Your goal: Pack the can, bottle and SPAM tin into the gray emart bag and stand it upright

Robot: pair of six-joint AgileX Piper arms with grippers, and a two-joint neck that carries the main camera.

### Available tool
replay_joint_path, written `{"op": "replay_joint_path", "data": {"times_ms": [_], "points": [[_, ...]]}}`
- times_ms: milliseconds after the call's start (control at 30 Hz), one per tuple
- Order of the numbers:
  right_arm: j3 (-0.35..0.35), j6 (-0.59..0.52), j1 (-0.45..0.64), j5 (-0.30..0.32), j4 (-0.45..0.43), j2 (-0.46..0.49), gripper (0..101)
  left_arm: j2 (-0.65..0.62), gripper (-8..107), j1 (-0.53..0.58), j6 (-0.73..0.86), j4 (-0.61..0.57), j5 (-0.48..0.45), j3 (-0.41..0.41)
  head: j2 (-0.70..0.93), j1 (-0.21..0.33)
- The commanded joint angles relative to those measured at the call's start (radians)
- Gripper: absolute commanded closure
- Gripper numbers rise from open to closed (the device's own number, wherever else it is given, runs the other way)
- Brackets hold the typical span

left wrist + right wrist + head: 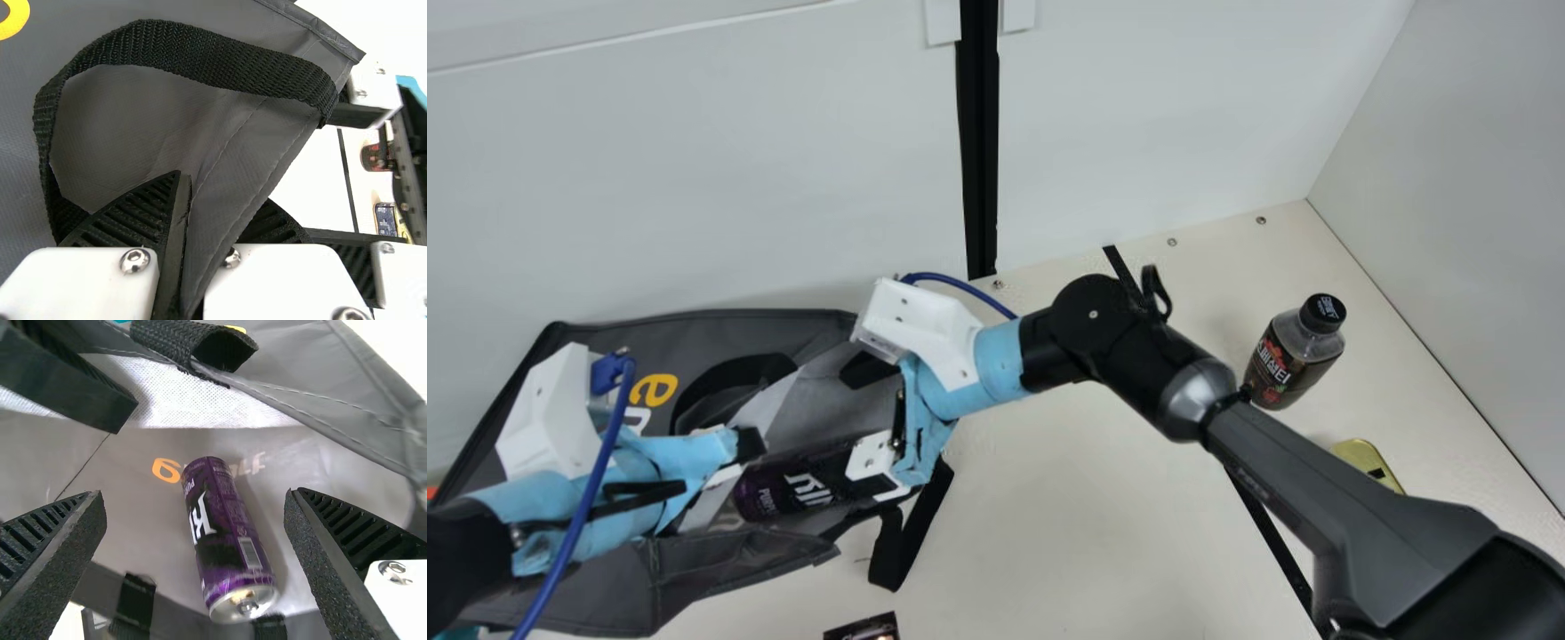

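Note:
The gray emart bag lies flat at the left. My left gripper is at its opening; in the left wrist view that gripper is shut on the bag's edge. My right gripper is over the bag's mouth, at one end of the purple can. In the right wrist view the right gripper stands open, with the can lying on the bag's fabric between and beyond its fingers. The bottle stands upright at the right, and the SPAM tin is partly behind my right arm.
A black strap of the bag trails onto the cream table. A small dark object shows at the main view's bottom edge. White walls close off the back and right, and my right arm crosses above the table's right half.

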State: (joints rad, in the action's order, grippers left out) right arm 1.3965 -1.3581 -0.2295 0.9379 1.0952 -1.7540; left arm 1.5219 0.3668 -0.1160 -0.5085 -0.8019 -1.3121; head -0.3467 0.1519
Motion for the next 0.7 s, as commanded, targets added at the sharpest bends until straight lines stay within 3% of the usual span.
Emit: {"op": "replay_joint_path", "data": {"times_ms": [0,367,667], "points": [[-0.007,-0.002,0.013,0.013,-0.003,0.014,6,0.0,107,0.0,0.0,0.0,0.0,0.0,-0.002,0.023],[-0.028,0.007,0.087,0.064,-0.019,0.092,6,0.0,107,0.0,0.0,0.0,0.0,0.0,-0.002,0.023],[-0.022,0.066,0.108,0.047,-0.057,0.141,6,0.0,107,0.0,0.0,0.0,0.0,0.0,-0.002,0.023]]}}
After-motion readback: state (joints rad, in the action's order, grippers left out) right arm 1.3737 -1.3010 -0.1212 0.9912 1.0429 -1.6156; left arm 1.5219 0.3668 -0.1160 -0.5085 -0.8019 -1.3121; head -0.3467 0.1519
